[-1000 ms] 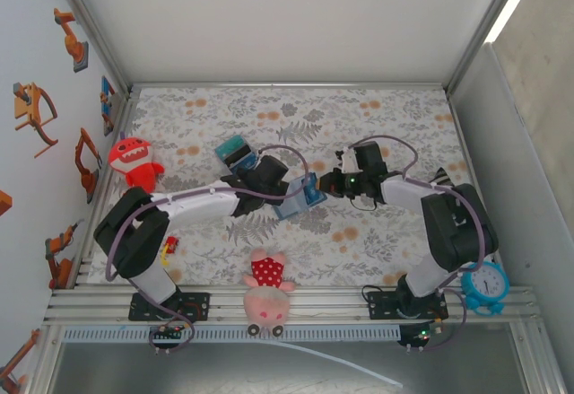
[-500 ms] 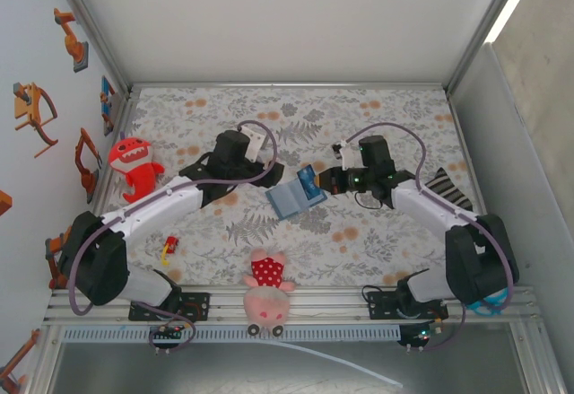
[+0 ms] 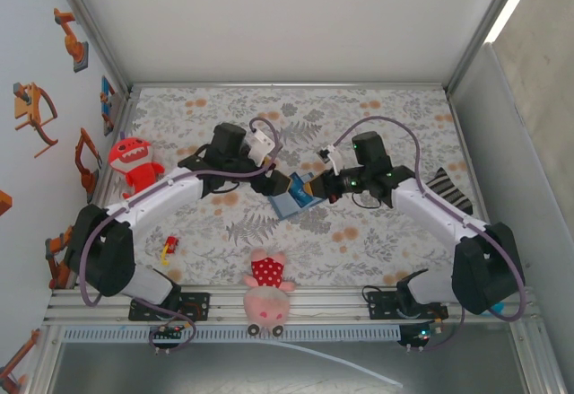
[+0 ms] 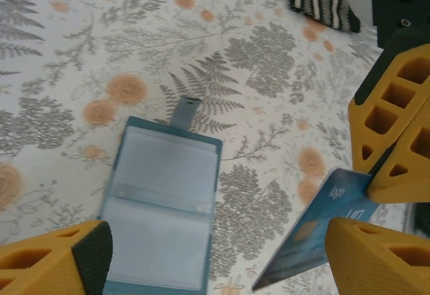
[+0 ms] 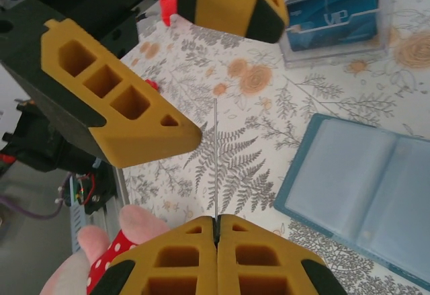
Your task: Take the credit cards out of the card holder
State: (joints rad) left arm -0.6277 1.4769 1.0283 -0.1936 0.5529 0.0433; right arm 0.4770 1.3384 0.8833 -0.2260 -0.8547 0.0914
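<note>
**card hand-over above the open holder**

- step (judged): one card (image 4: pixel 321 236) is out of the holder (image 4: pixel 161 207) and looks to be passing from the right hand to the left.
- right hand (image 5: pixel 216 228): jaws pressed shut on one end of the card, which sits edge-on between them and clear of the bench (image 3: pixel 377 120).
- left hand (image 3: pixel 280 181): jaws wide apart, nothing held. its fingers stand either side of the card's free end. one finger is close to the card, but whether it touches cannot be told.
- holder, state: lies open and flat on the bench, both panels spread, tab at 12 o'clock in the left wrist view. no hand grips it.
- holder, place: in the top view it is at 5 o'clock of the left hand and 7 o'clock of the right, just beside where they meet. in the left wrist view it is at 9 o'clock of the card, apart from it.
- sleeves: those showing look pale and bare. whether more cards sit inside cannot be told.
- next move (judged): the left hand should close squarely on the free end before the right lets go. the card looks thin and slick, so a skewed pinch could twist or drop it.
</note>
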